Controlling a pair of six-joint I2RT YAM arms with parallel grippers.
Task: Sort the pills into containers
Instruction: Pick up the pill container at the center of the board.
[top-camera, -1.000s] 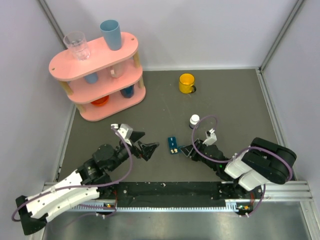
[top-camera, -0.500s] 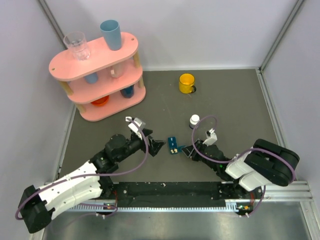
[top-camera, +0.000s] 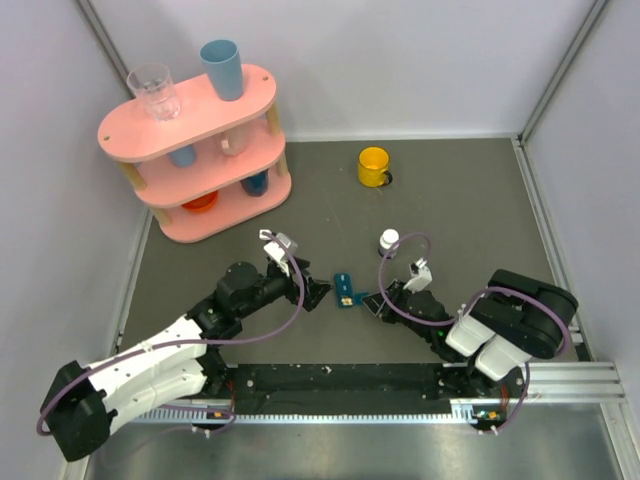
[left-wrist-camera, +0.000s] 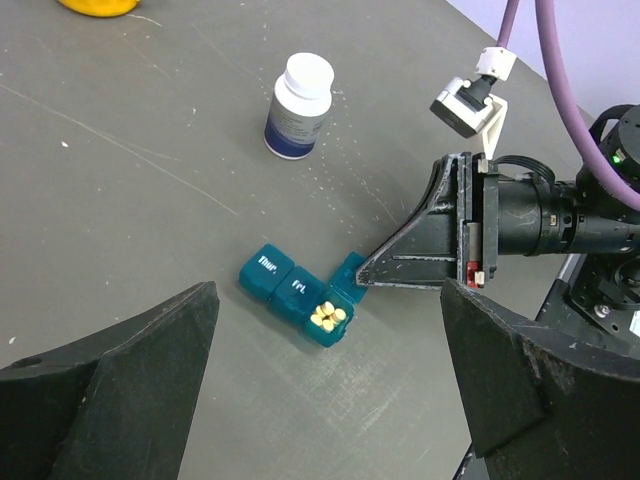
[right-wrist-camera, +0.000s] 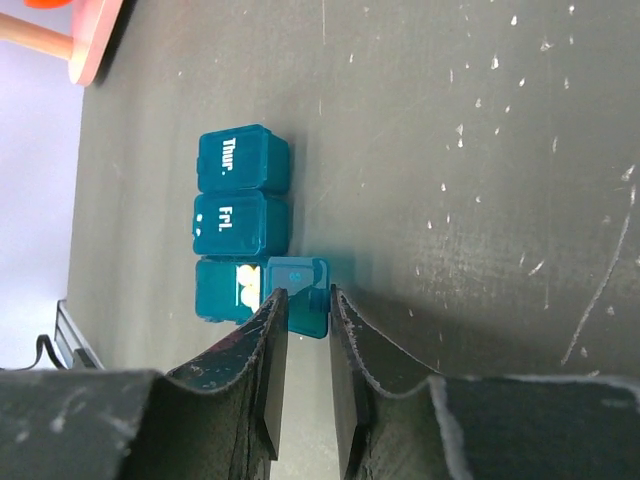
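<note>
Three teal compartments form the pill box (left-wrist-camera: 290, 292), lying on the dark table (left-wrist-camera: 120, 200) between my two arms, its end cell open with yellow pills (left-wrist-camera: 328, 315) inside. My right gripper (right-wrist-camera: 308, 298) sits narrowed about the raised lid (right-wrist-camera: 300, 277); I cannot tell if it grips. My left gripper (top-camera: 320, 294) hovers beside the box, spread wide and holding nothing.

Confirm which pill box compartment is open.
The end compartment beside Fri.: its lid is flipped up and yellow pills show inside. Thur. and Fri. are shut.
</note>
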